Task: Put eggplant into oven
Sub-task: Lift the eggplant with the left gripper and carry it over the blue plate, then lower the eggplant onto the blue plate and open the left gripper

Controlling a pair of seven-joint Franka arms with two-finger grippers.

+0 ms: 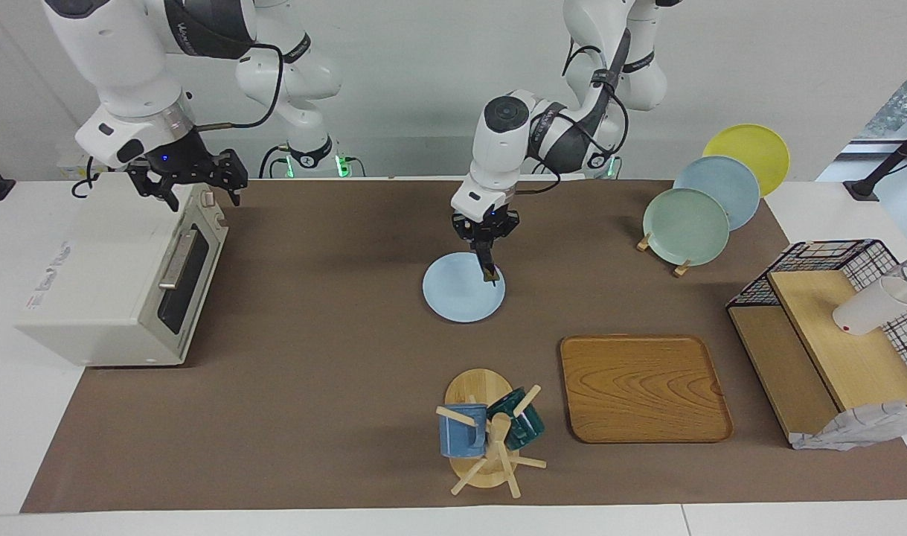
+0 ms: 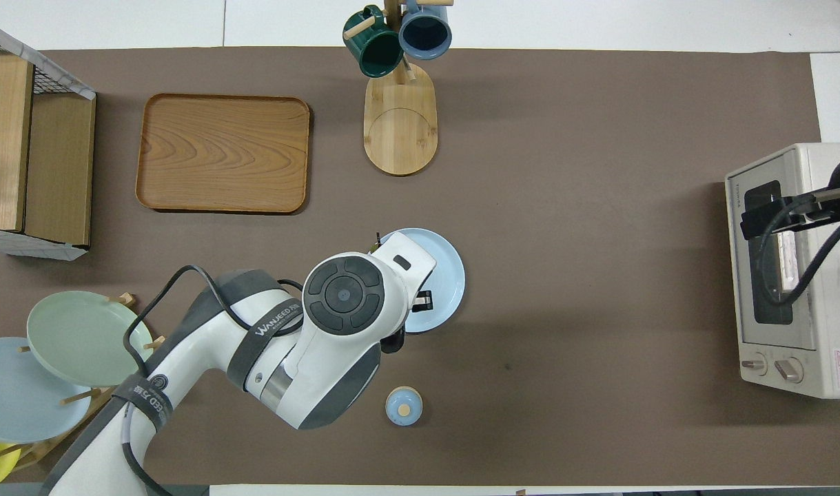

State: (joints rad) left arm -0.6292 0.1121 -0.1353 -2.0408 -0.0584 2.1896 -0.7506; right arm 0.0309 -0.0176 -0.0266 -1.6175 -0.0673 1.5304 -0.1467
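Across the white worktop (image 1: 7, 417), found a brown mat (image 1: 312, 387) spread flat. Found the left tool (image 1: 486, 244) up in the air over a round pale-blue plate (image 1: 453, 298), pinched tight on a slender, glossy dark purple eggplant (image 1: 489, 266). Saw the eggplant lying roughly level in the fingertips, paler tip pointing away from the robots, over the plate's edge toward the left arm's end of the worktop; could not tell whether touching the plate or just clear of it.

Located the boxy cream-white toaster oven (image 1: 103, 275) at the right arm's end, well apart from the eggplant, with dark glass door shut and silver bar handle (image 1: 178, 259) across the door's upper part. Found the right tool (image 1: 204, 195) waiting over the oven's top front edge, fingers spread wide, gripping nothing.

Noted a small blue domed piece with a wooden knob (image 2: 404, 406) nearer to the robots than the plate. Noted, farther from the robots than the plate, a rectangular wooden tray (image 1: 643, 387) and a wooden mug rack (image 1: 490, 461) carrying a blue mug (image 1: 462, 433) and a dark green mug (image 1: 524, 424).
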